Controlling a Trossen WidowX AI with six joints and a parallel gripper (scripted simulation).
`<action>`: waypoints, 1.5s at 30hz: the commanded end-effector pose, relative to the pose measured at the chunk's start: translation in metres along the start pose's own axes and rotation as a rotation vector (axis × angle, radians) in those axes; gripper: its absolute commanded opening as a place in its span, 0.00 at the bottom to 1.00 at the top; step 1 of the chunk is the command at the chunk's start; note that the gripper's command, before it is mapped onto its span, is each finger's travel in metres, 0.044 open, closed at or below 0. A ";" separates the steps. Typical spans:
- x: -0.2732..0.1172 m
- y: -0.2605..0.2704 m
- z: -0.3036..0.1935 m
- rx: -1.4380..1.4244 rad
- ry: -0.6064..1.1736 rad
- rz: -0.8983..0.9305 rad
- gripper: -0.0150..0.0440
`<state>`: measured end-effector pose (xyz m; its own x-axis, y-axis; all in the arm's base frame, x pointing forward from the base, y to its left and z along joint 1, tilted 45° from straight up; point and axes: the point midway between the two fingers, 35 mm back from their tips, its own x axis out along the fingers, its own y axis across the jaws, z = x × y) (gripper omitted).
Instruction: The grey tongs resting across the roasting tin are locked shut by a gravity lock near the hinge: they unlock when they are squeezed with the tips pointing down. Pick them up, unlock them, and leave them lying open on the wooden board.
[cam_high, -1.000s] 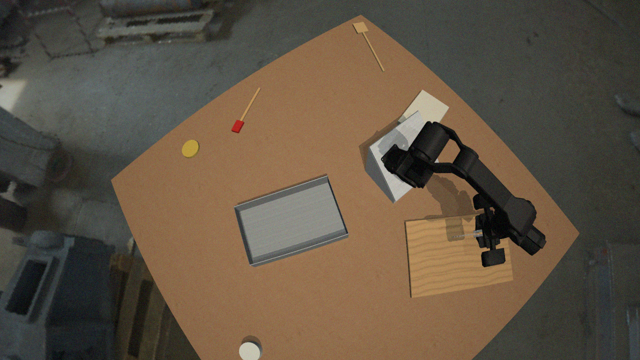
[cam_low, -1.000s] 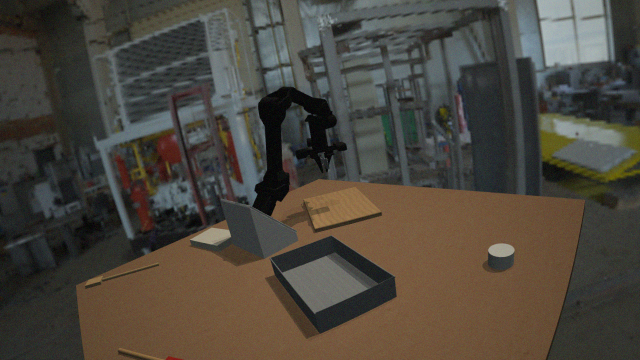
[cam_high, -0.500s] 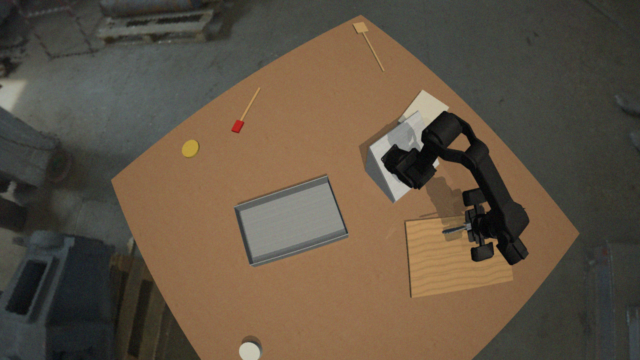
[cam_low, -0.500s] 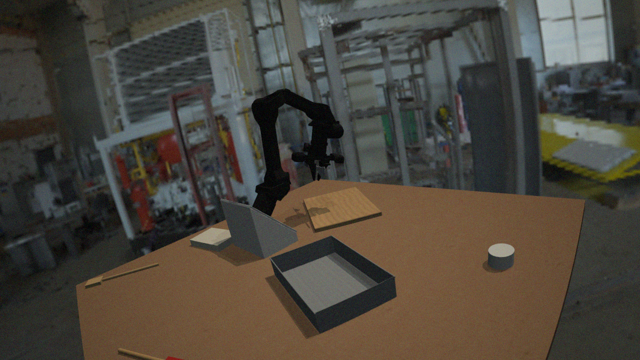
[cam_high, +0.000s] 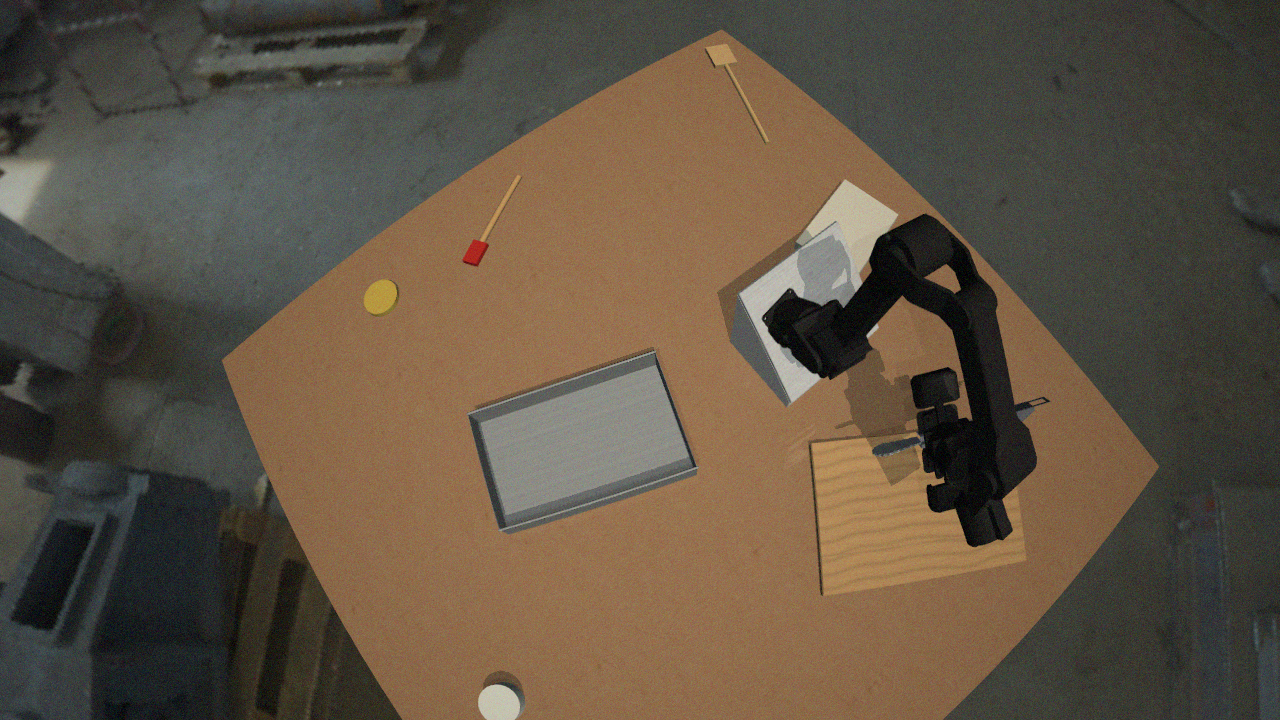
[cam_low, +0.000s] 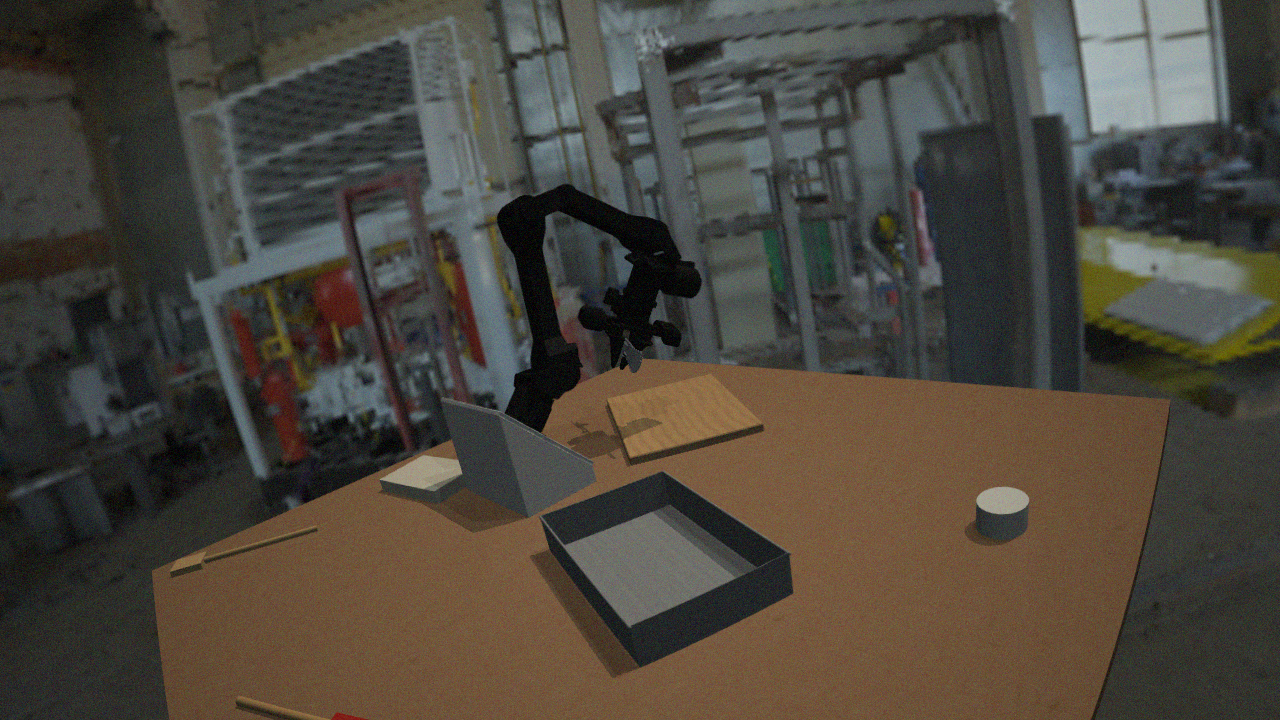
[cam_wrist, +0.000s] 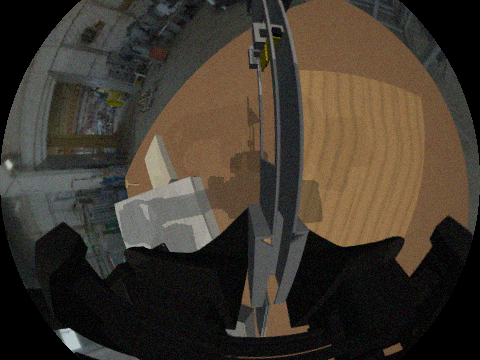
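Note:
My gripper (cam_high: 929, 445) (cam_low: 623, 354) (cam_wrist: 261, 213) is shut on the grey tongs (cam_high: 895, 446) (cam_low: 633, 359) (cam_wrist: 290, 125) and holds them in the air above the back edge of the wooden board (cam_high: 895, 546) (cam_low: 689, 416) (cam_wrist: 365, 150). In the top view the tips point left and the hinge end sticks out to the right, past the arm. The tongs' arms lie close together. A small yellow part shows near the hinge in the wrist view. The roasting tin (cam_high: 581, 447) (cam_low: 716, 608) stands empty on the table. The lock's state cannot be told.
A grey wedge block (cam_high: 757, 358) (cam_low: 501, 456) (cam_wrist: 190, 220) stands beside the arm, with a cream block (cam_high: 861, 211) (cam_low: 422, 476) (cam_wrist: 160, 162) behind it. A white cylinder (cam_high: 499, 702) (cam_low: 1001, 514), yellow disc (cam_high: 381, 297), red-headed tool (cam_high: 475, 252) and wooden spatula (cam_high: 721, 55) (cam_low: 259, 543) lie farther off.

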<state>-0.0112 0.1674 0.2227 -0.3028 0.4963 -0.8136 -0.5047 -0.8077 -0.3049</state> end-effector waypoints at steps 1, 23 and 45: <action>0.004 0.004 0.000 -0.004 -0.076 0.034 0.00; -0.005 -0.009 0.007 0.009 -0.485 -0.110 0.00; -0.040 -0.042 -0.002 0.011 -0.725 -0.531 0.00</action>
<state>0.0210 0.1811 0.2647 -0.4755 0.8758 -0.0822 -0.7186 -0.4407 -0.5380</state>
